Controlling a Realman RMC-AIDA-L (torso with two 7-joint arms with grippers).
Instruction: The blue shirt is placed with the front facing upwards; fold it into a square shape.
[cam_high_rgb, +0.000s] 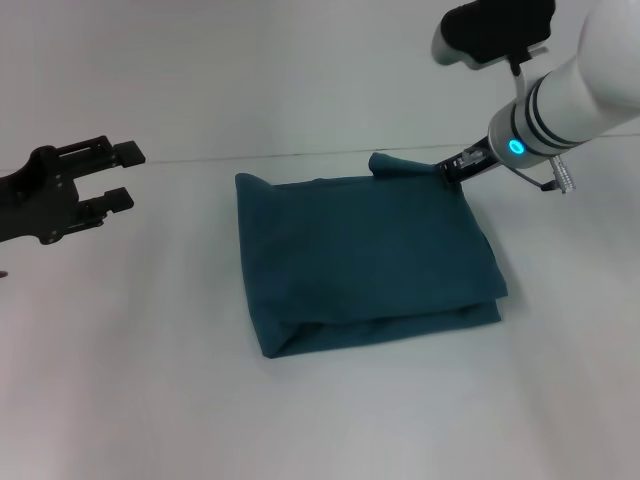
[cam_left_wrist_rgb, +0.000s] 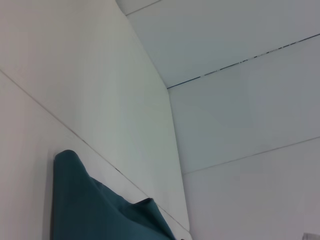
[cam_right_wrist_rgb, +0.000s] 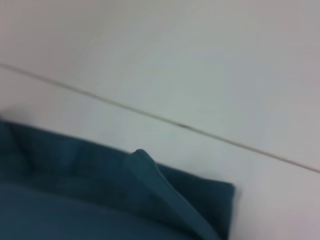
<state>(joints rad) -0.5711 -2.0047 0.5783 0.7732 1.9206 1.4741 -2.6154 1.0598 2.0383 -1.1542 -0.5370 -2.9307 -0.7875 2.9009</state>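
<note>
The blue shirt (cam_high_rgb: 360, 250) lies folded into a rough square in the middle of the white table (cam_high_rgb: 140, 390), plain side up with no lettering showing. A small ridge of cloth (cam_high_rgb: 392, 162) stands up at its far right corner. My right gripper (cam_high_rgb: 455, 168) is at that corner, touching the end of the ridge. My left gripper (cam_high_rgb: 124, 176) hovers open and empty well to the left of the shirt, above the table. The left wrist view shows a far corner of the shirt (cam_left_wrist_rgb: 95, 210). The right wrist view shows the raised ridge on the shirt (cam_right_wrist_rgb: 150, 175).
A thin seam (cam_high_rgb: 300, 153) runs across the white table top, just behind the shirt. Bare table surface surrounds the shirt in front and on both sides.
</note>
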